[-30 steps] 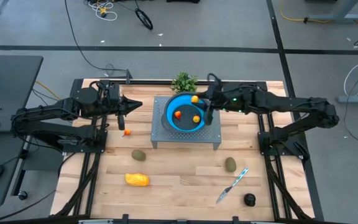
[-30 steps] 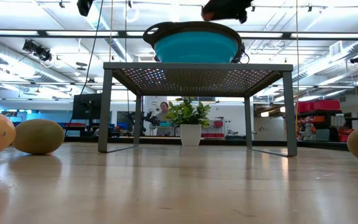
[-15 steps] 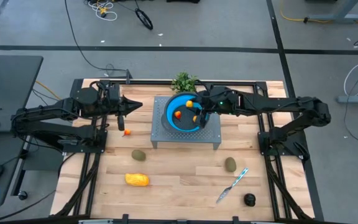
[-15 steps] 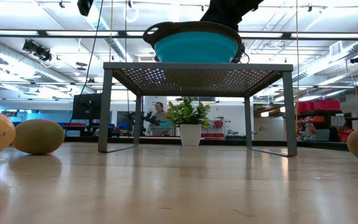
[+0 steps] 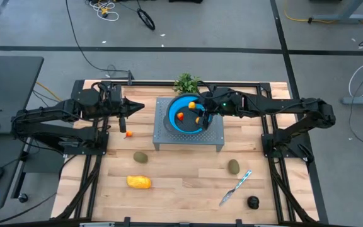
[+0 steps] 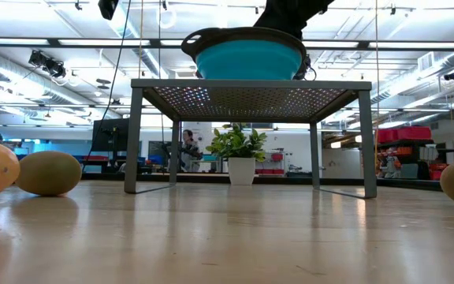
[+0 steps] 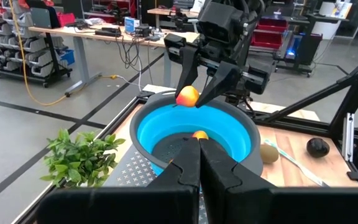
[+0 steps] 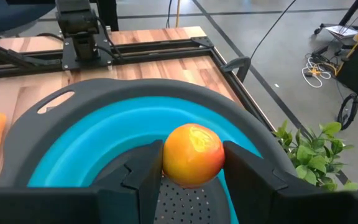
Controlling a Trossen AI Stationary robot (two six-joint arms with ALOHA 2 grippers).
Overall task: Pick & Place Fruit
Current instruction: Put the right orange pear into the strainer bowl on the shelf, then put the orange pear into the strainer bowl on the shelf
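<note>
A blue bowl (image 5: 176,121) stands on a grey perforated stand (image 5: 162,137) at the table's far middle, with two small orange fruits (image 5: 180,115) inside. My right gripper (image 5: 198,110) hangs over the bowl, shut on a third small orange fruit (image 8: 192,154). My left gripper (image 5: 140,106) waits shut, left of the stand. On the table lie a tiny orange fruit (image 5: 128,133), two olive ovals (image 5: 141,157) (image 5: 233,166), a yellow-orange oblong (image 5: 139,182) and a black round fruit (image 5: 253,202). My right gripper pinches the small orange fruit by its two opposite sides (image 8: 166,158) between its two fingers (image 8: 146,171). The fingers come from the table's right side, slanting down. The fruit is lifted clear, just above the bowl's inside (image 7: 166,134).
A knife with a light-blue handle (image 5: 235,187) lies near the right olive oval. A green plant sprig (image 5: 186,82) stands behind the stand. Black frame rails run along the table's left and right sides. Bare wood lies in front of the stand.
My right gripper has gone down and toward the table's left edge, from the bowl's right rim to over its inside, carrying the orange fruit. It has then kept still.
</note>
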